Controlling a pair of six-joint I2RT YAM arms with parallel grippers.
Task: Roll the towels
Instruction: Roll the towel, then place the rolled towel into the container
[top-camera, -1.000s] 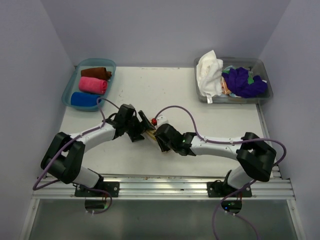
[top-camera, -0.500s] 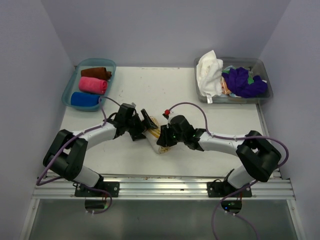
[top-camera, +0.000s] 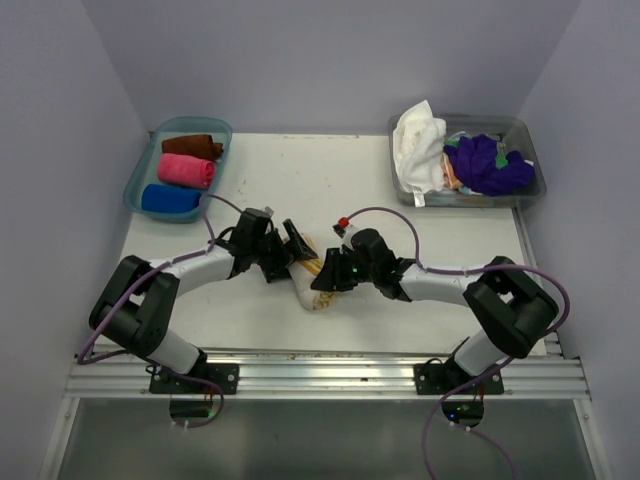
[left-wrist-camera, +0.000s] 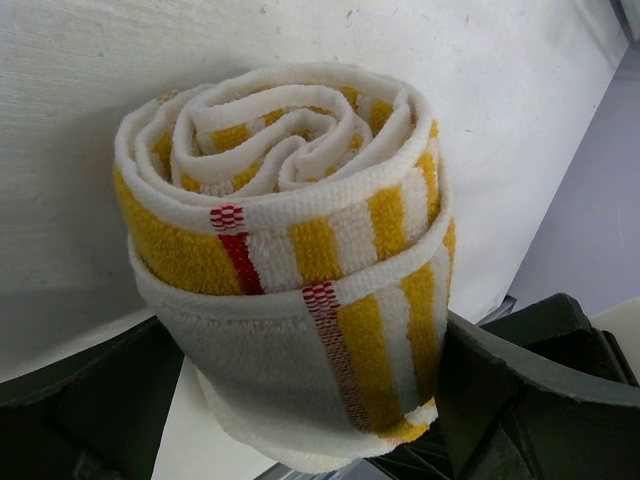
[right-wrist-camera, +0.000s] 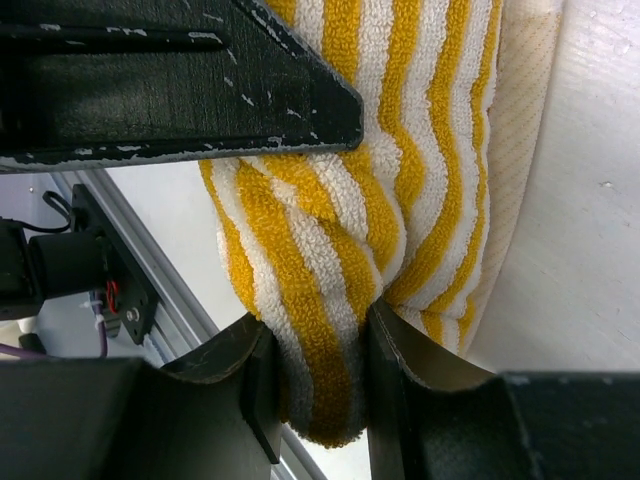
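Change: my right gripper (top-camera: 330, 276) has tilted outward, staying closed on the yellow-striped towel (top-camera: 312, 288) | Grip: both grippers are clamping it, left gripper (top-camera: 292, 256) hugging the roll | Where: table (top-camera: 330, 190) middle, 6 o'clock side | Meaning: rolling looks finished

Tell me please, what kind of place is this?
Probably a robot test bench in a laboratory, not a home: a left arm and a right arm bolted to a metal rail, plain walls enclosing a white table, and rolled towels in a blue tray.
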